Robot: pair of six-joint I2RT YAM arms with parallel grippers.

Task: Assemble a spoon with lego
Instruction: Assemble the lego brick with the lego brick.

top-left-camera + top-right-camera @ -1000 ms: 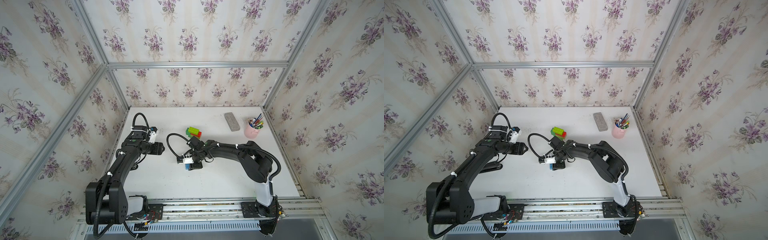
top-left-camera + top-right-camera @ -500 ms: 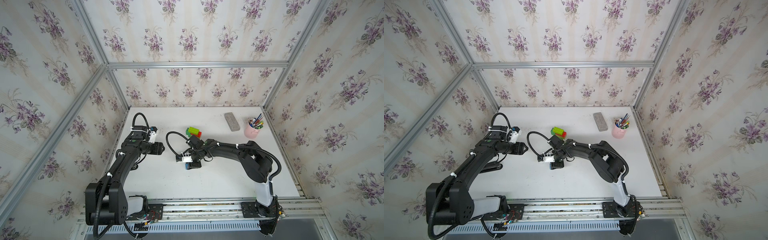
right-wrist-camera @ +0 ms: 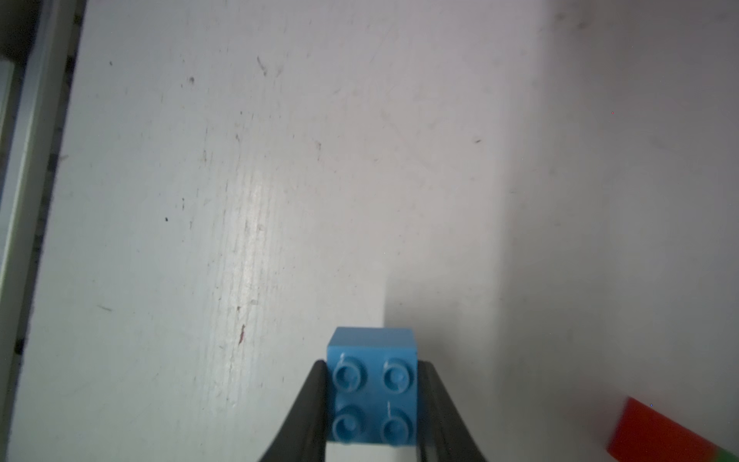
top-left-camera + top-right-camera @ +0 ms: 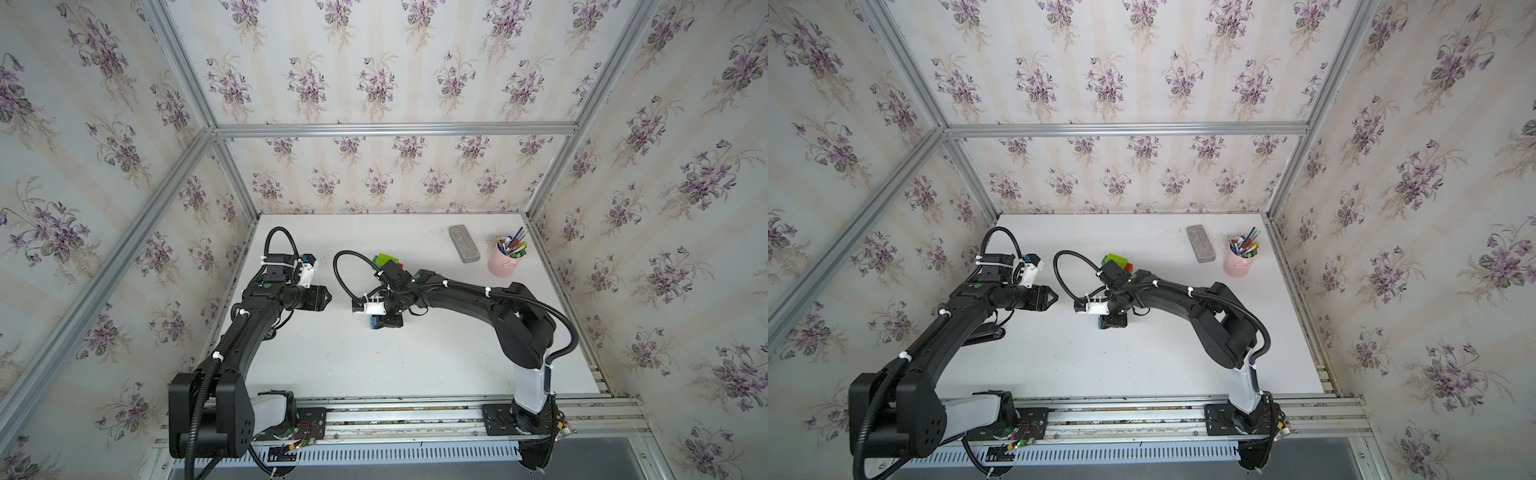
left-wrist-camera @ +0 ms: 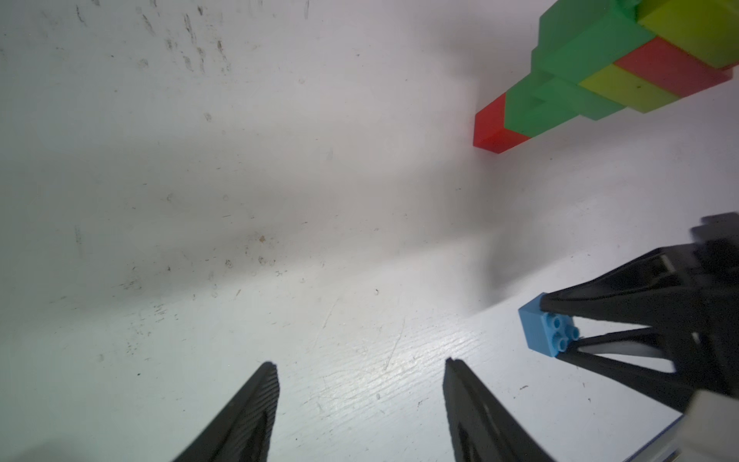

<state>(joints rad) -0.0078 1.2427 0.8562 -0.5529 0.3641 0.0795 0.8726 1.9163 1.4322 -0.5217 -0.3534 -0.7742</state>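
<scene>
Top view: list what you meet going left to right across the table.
left tool → blue brick, gripped by the right tool → grey block → pink pen cup. The spoon is left out: it overlaps the brick sideways.

1. A light blue brick [image 3: 372,396], four studs facing the camera, is clamped between the two black fingers [image 3: 312,404] of the right gripper [image 3: 372,366].
2. Behind it spreads a scuffed white table [image 3: 240,200].
3. A red brick [image 3: 656,436], edged with green, shows in one corner, apart from the blue one.

Right arm [image 4: 457,291] stretched low, jaws clamped; left arm [image 4: 249,328] seemingly hovering, jaws parted.
</scene>
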